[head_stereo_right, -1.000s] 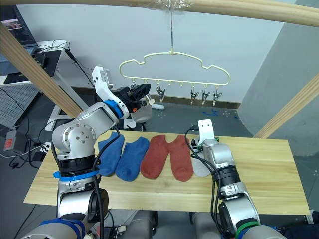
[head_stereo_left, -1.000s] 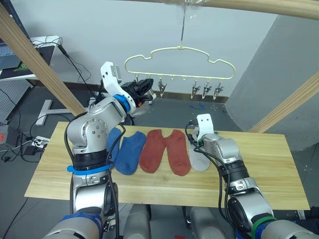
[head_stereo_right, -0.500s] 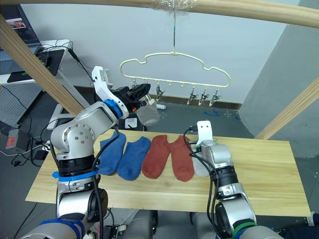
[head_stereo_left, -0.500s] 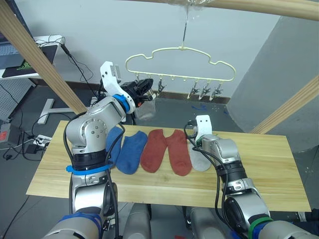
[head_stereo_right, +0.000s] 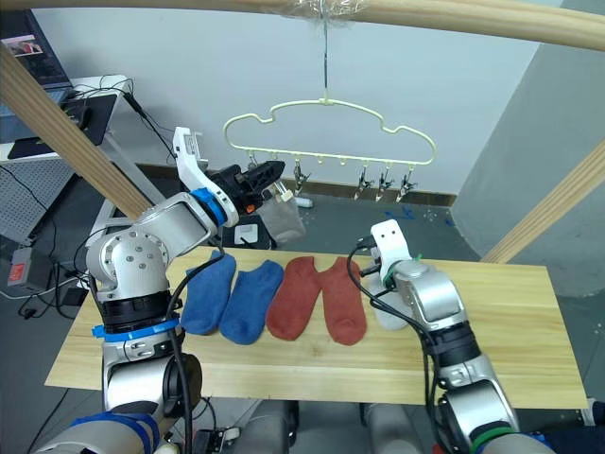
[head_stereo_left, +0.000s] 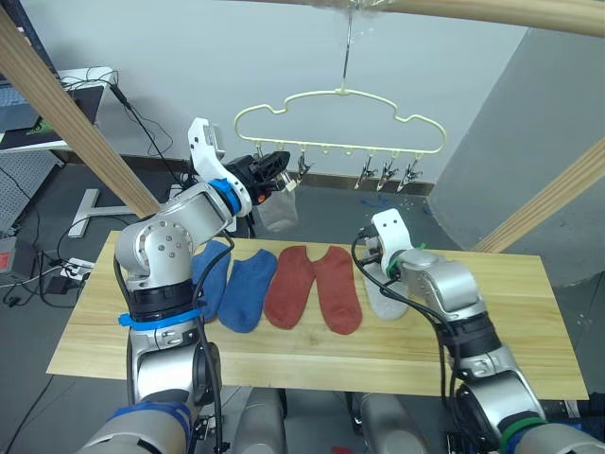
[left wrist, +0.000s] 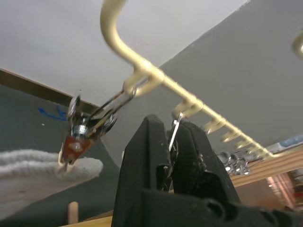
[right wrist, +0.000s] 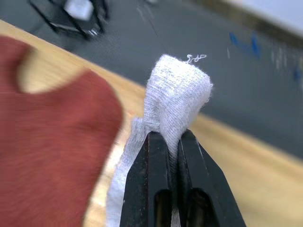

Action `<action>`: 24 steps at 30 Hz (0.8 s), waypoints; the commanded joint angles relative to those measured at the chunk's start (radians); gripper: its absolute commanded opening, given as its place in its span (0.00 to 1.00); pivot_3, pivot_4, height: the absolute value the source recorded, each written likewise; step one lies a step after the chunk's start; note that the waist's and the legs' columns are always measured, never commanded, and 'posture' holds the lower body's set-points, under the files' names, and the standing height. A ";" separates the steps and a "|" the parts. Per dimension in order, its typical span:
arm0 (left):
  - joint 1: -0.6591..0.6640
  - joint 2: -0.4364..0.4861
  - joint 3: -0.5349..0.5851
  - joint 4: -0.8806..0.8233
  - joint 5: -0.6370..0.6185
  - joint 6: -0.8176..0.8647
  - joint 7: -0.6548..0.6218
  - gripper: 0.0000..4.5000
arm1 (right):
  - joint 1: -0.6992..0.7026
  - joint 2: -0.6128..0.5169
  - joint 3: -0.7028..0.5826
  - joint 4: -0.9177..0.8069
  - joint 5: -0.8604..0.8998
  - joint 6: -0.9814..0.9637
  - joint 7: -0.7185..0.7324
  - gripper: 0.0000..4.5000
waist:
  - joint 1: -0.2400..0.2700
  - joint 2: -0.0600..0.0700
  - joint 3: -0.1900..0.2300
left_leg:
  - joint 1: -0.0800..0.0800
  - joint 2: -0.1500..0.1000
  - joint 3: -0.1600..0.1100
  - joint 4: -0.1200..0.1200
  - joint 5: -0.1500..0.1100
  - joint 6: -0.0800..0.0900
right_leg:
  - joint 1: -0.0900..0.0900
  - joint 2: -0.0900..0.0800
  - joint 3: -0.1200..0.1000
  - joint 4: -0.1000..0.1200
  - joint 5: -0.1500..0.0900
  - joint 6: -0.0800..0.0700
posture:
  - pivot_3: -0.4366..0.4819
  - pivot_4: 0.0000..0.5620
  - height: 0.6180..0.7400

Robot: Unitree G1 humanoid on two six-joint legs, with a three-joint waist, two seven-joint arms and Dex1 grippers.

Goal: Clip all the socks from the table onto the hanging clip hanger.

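Observation:
The pale-yellow clip hanger (head_stereo_left: 340, 118) hangs on a hook from the top pole, with a row of metal clips (head_stereo_left: 388, 173) below it. My left gripper (left wrist: 171, 130) is raised at the hanger's left end, shut on a metal clip. Beside it, a light grey sock (head_stereo_left: 276, 210) dangles from the neighbouring clip (left wrist: 90, 125). On the table (head_stereo_left: 510, 322) lie two blue socks (head_stereo_left: 232, 284), two rust-red socks (head_stereo_left: 312, 287) and another light grey sock (head_stereo_left: 386, 301). My right gripper (right wrist: 169, 137) is shut on a bunched fold of that grey sock, next to a red one.
Thick wooden poles slant at the left (head_stereo_left: 76, 123) and right (head_stereo_left: 558, 194), and one runs across the top (head_stereo_left: 492, 11). A desk with cables (head_stereo_left: 66, 90) stands behind on the left. The table's right third is bare wood.
My right gripper has gone from open to shut on the grey sock on the table, and that arm has shifted slightly right. The left gripper stays at the hanger's clip.

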 commanded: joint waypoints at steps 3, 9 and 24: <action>-0.024 0.007 0.039 -0.007 -0.057 0.029 0.010 0.04 | -0.014 -0.034 0.015 -0.213 0.069 0.085 0.092 0.01 | 0.001 0.000 0.000 | 0.000 0.000 0.000 0.000 0.000 0.000 | 0.000 0.000 0.000 0.000 0.000 0.000 | 0.44 0.49 1.00; -0.030 0.002 0.073 0.009 -0.111 0.069 0.039 0.04 | -0.078 0.024 -0.009 -0.315 0.145 0.161 0.123 0.01 | 0.000 0.000 0.000 | 0.000 0.000 0.000 0.000 0.000 0.000 | 0.000 0.000 0.000 0.000 0.000 0.000 | 0.43 0.50 1.00; -0.033 -0.003 0.090 0.022 -0.172 0.097 0.095 0.04 | -0.205 0.188 0.030 -0.194 0.158 0.102 0.103 0.01 | 0.001 0.000 0.000 | 0.000 0.000 -0.001 0.000 0.000 0.000 | 0.000 -0.001 -0.001 0.000 0.000 0.000 | 0.45 0.49 1.00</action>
